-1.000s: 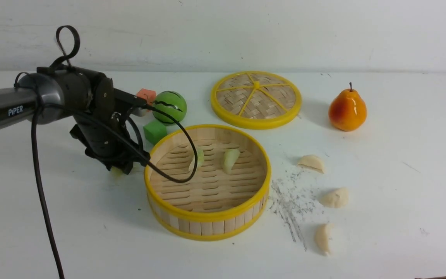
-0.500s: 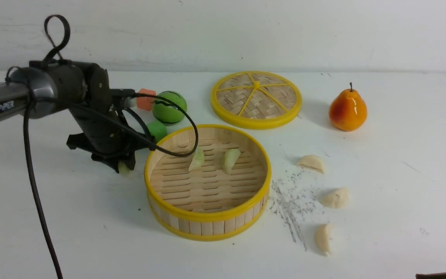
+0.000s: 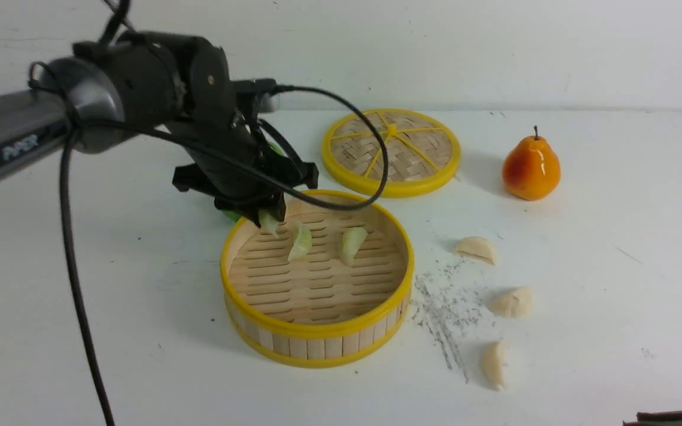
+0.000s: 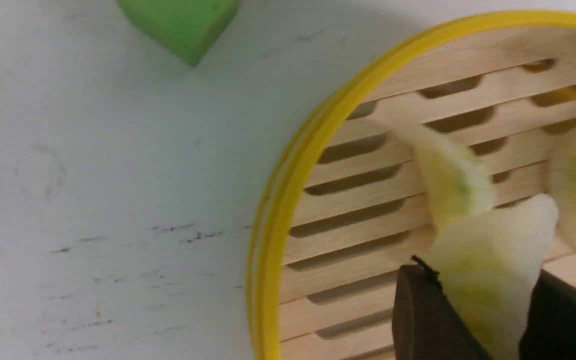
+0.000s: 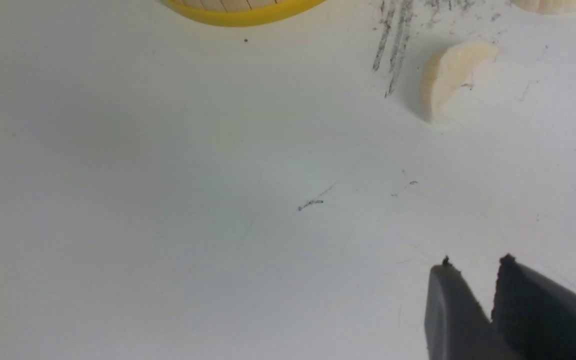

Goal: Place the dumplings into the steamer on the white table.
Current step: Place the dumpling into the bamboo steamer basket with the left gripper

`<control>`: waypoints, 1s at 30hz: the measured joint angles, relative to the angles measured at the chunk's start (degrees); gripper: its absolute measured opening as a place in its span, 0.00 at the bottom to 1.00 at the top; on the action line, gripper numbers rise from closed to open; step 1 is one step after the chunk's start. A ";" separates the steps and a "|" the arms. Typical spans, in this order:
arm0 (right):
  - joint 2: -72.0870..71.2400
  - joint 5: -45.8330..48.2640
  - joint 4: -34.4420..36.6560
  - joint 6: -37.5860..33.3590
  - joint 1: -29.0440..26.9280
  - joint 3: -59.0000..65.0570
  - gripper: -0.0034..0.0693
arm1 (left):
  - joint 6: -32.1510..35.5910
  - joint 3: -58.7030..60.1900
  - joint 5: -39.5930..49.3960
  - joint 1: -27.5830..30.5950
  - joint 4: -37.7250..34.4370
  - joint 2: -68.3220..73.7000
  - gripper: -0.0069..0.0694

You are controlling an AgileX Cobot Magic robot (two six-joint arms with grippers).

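Left claw, front view: clamped on a pale green dumpling, hanging just inside the far-left rim of the steamer, above the slat floor. Two more green dumplings lying inside, near it. Three cream dumplings out on the desk to the steamer's right, apart from the woven lid and the pear. Left wrist view: dark fingers gripping the pale green dumpling across its fat middle, pointed tip out over the slats; green block outside on the desk. Right wrist view: right claw low over bare desk, jaws a narrow crack apart, nothing between them; nearest cream dumpling ahead, untouched. Probably light, rigid and glossy, so apt to squirt out of a pinch on the thin edge; safer taken across the plump belly.
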 joint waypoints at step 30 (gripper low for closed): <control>0.00 0.17 0.87 0.00 0.00 0.00 0.26 | 0.50 0.05 -0.81 0.22 0.92 2.65 0.56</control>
